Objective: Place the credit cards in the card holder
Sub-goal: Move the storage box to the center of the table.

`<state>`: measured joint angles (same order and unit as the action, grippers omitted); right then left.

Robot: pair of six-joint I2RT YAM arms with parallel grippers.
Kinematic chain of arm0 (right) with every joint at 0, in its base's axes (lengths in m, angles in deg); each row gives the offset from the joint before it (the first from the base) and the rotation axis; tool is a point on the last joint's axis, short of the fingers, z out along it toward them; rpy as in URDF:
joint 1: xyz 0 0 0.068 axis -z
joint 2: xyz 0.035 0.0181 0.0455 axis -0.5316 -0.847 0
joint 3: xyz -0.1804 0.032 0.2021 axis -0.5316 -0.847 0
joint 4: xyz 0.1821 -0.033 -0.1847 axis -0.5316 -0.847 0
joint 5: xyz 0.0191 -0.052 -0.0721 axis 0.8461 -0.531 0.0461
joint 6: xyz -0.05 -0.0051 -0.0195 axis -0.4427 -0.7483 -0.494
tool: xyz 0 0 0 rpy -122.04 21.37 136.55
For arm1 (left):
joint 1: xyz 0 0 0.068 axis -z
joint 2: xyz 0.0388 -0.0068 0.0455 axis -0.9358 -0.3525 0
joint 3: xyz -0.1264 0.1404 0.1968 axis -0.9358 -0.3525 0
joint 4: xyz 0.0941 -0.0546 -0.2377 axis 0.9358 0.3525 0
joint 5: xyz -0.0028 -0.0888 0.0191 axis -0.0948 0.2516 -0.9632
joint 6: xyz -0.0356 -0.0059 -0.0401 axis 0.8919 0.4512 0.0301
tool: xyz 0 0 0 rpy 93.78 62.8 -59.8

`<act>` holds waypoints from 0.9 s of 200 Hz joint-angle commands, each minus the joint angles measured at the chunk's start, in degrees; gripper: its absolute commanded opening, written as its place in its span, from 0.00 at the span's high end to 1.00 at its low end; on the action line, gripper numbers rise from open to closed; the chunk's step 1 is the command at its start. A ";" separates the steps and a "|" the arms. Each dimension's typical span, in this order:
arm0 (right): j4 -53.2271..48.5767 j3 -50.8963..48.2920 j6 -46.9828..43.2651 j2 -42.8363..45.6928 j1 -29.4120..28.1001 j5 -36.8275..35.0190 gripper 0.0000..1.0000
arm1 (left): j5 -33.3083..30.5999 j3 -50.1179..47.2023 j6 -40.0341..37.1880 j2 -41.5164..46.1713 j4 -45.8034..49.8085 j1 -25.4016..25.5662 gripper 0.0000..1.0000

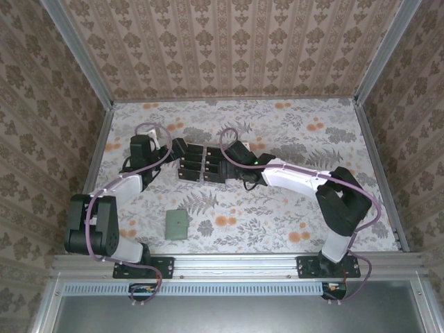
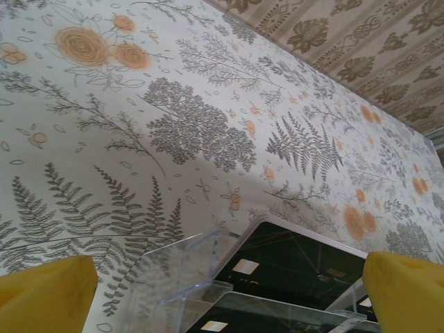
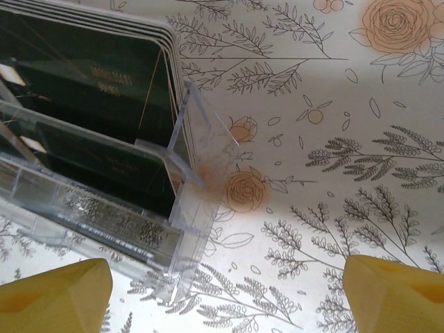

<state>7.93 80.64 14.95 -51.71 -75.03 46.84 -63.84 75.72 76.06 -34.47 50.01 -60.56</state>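
Top external view puts the credit cards (image 1: 201, 166) in the middle of the bench (image 1: 312, 208), set as dark rows in a clear slotted tray, with the left jaws just to their left and the right jaws just to their right. The card holder (image 1: 177, 224) lies flat on its own well nearer, towards the left arm's base. Left wrist view has the yellow fingertips (image 2: 48, 291) at the lower corners, spread wide with nothing between them, looking over the tray (image 2: 184, 277) and several black cards (image 2: 298, 260). Right wrist view shows the right jaws likewise spread wide and empty, fingertips (image 3: 55, 295) short of the tray's corner (image 3: 187, 208), where several cards (image 3: 90, 76) sit packed together. The cards look light, thin, stiff and glossy, so probably slippery. A pinch across the two flat faces at the exposed top edge seems best, one card at a time. The tray looks light too and may slide or tip if nudged.
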 commanded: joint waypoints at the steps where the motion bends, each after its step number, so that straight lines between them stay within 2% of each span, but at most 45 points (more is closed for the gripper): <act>1: -2.56 2.56 0.75 -2.61 -0.09 -2.70 0.12 | 1.10 -0.99 1.75 -0.79 -3.31 0.70 0.00; 103: -3.22 3.73 1.47 -6.20 1.07 -7.71 0.12 | 0.06 -2.41 3.92 -4.81 -7.41 5.57 0.00; 180: -1.82 -2.20 4.22 -1.94 6.70 -10.42 0.13 | -2.81 0.59 7.30 -8.39 -11.46 12.64 0.00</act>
<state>7.12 81.40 17.35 -56.58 -70.52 39.45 -65.68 73.97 80.72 -41.18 41.84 -50.05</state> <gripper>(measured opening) 0.873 0.997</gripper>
